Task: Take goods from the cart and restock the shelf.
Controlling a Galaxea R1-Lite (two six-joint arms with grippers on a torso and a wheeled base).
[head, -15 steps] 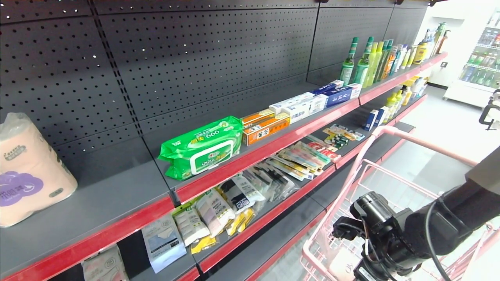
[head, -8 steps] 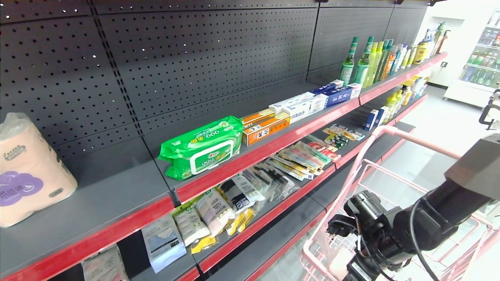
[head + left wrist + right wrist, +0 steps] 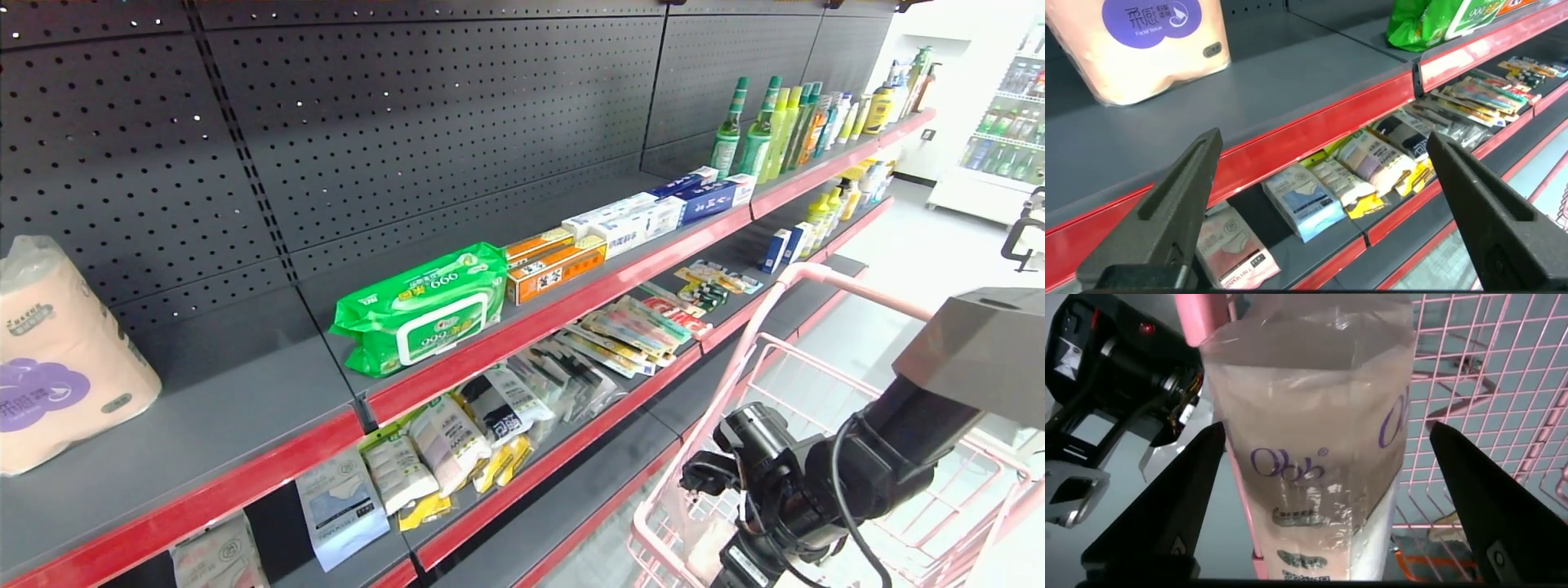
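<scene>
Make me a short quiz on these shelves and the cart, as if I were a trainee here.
1. True or false: the green wipes pack lies on the same shelf level as the orange boxes.
2. What stands between the right arm's fingers?
A. a green bottle
B. a clear-wrapped pale pack
C. a toothbrush
3. Fill in: the cart has a frame coloured ____.

Key: 1 true; 2 B; 3 pink.
</scene>
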